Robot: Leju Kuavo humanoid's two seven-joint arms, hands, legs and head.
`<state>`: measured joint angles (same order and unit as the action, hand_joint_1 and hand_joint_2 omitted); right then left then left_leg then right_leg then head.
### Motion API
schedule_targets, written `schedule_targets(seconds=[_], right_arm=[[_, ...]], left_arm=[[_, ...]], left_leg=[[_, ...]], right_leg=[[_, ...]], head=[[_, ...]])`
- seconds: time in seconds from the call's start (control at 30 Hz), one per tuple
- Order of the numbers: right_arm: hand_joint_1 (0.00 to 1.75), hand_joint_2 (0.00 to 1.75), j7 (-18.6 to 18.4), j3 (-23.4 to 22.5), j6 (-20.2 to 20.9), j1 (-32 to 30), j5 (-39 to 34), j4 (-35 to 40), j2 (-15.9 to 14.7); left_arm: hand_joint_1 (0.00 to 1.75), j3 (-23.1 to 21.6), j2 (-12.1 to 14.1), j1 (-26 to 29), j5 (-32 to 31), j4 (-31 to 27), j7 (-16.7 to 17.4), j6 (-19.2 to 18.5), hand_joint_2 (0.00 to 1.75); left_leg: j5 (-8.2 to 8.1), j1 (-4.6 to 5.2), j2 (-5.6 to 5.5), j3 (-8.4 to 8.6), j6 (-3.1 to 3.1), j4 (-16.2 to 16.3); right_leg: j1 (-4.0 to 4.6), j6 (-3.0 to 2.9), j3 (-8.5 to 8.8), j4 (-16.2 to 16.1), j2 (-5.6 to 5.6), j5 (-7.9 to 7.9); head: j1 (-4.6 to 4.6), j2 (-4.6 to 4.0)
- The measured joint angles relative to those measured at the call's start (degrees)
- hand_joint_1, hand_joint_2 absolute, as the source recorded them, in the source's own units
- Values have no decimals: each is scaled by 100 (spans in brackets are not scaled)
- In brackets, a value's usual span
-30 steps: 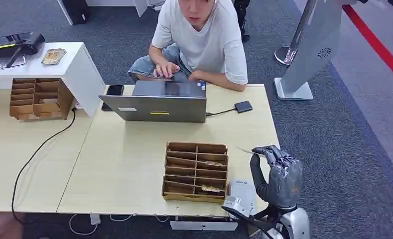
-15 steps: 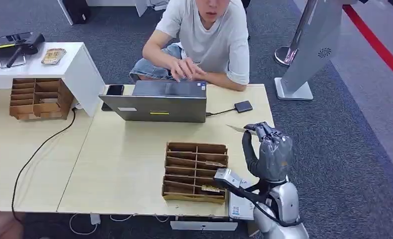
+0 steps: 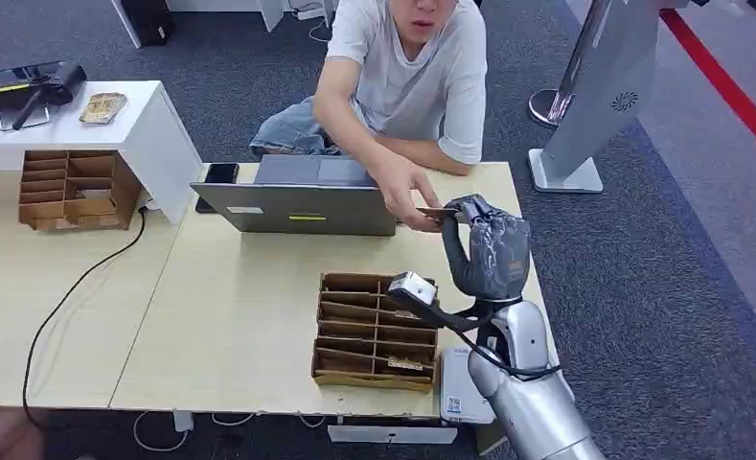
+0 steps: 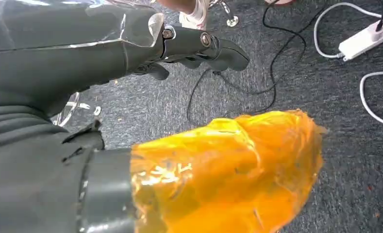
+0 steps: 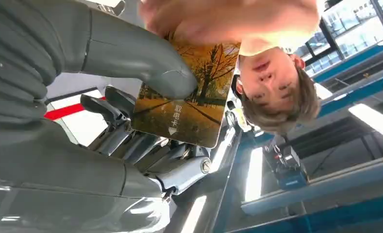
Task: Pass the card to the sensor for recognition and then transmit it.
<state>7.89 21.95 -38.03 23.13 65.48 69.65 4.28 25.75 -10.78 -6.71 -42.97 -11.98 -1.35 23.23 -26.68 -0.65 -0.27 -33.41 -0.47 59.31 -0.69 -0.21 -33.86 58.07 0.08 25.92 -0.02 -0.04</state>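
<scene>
My right hand is raised over the table's far right part and pinches a card between thumb and fingers. In the right wrist view the card has an autumn-tree picture, with my thumb pressed on its face. The person's hand reaches over the laptop and touches the card's far end; that hand covers the card's edge. A white sensor unit lies at the table's front edge beside my arm. My left hand hangs above the carpet holding nothing, its thumb wrapped in orange tape.
A cardboard organizer with several slots sits left of my right arm. A grey laptop stands at the far edge before the seated person. A second organizer sits far left. Cables and a power strip lie on the floor.
My right hand rose and moved away from me with the card, from near the sensor toward the person. The person leaned over and reached a hand out to the card.
</scene>
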Motion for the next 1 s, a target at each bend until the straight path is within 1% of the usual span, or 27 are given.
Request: schedule_targets(seconds=[0.2,0.4,0.43,0.47,0.5,0.53,1.0], right_arm=[[175,175,-18,120,9,284,-83,-386,28],[175,175,2,258,35,377,-302,-564,77],[166,175,2,271,35,388,-308,-583,81],[148,175,2,286,35,396,-310,-599,81],[79,175,2,301,35,401,-310,-616,83],[2,175,2,310,35,405,-310,-629,90],[0,175,4,487,0,352,-391,-642,94]], left_arm=[[0,0,-7,-35,-41,0,20,-9,0],[0,0,-7,-45,-59,0,20,-9,0],[0,0,-7,-45,-59,0,20,-9,0],[0,0,-7,-45,-59,0,20,-9,0],[0,0,-7,-45,-59,0,20,-9,0],[0,0,-7,-45,-59,0,20,-9,0],[0,0,-4,-43,-50,0,20,-2,0]], left_leg=[[0,0,-1,-2,0,0],[0,0,-2,-3,0,0],[0,0,-2,-4,0,0],[0,0,-2,-5,0,0],[0,0,-2,-5,0,0],[0,0,-2,-5,0,0],[0,0,-1,-5,0,0]], right_leg=[[0,0,0,0,-1,0],[0,0,-2,1,-1,0],[0,0,-3,1,-1,0],[0,0,-3,1,-1,0],[0,0,-3,1,-1,0],[0,0,-3,1,-1,0],[0,0,-6,1,0,0]], head=[[2,0],[2,0],[2,0],[2,0],[2,0],[2,0],[0,0]])
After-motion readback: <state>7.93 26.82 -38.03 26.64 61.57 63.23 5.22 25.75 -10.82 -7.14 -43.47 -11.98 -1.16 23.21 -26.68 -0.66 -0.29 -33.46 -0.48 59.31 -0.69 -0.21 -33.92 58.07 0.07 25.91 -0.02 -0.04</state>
